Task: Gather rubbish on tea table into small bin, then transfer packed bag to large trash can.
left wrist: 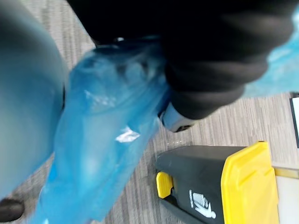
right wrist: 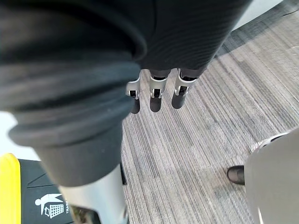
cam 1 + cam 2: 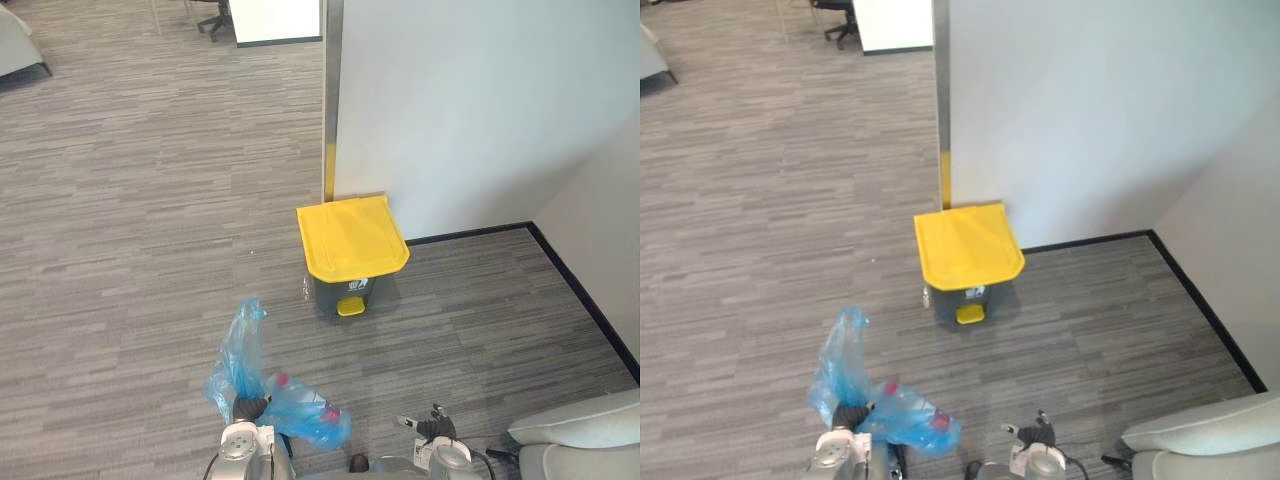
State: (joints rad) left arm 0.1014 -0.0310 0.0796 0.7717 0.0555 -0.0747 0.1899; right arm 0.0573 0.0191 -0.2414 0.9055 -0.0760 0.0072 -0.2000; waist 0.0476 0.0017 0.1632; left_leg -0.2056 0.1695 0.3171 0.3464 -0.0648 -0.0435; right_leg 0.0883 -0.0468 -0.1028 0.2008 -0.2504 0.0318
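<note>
My left hand (image 3: 250,407) grips blue bag (image 3: 303,412), near. Right hand (image 2: 154,97) fingers straight, empty. Trash can (image 3: 352,238) farther, lid closed.

Both eye views: head-high, angled down at carpet (image 3: 130,200), wall (image 3: 480,100), yellow-lidded bin (image 3: 350,235) ahead; same scene, slight sideways offset. Left wrist view: very close, blue bag (image 1: 103,149) right at lens, bin beyond. Right wrist view: low, facing carpet, bin side at edge. Bin shared by all.

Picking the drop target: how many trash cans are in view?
1. The dark grey pedal trash can with a yellow lid stands closed on the carpet by the white wall. Others may lie outside the views.
</note>
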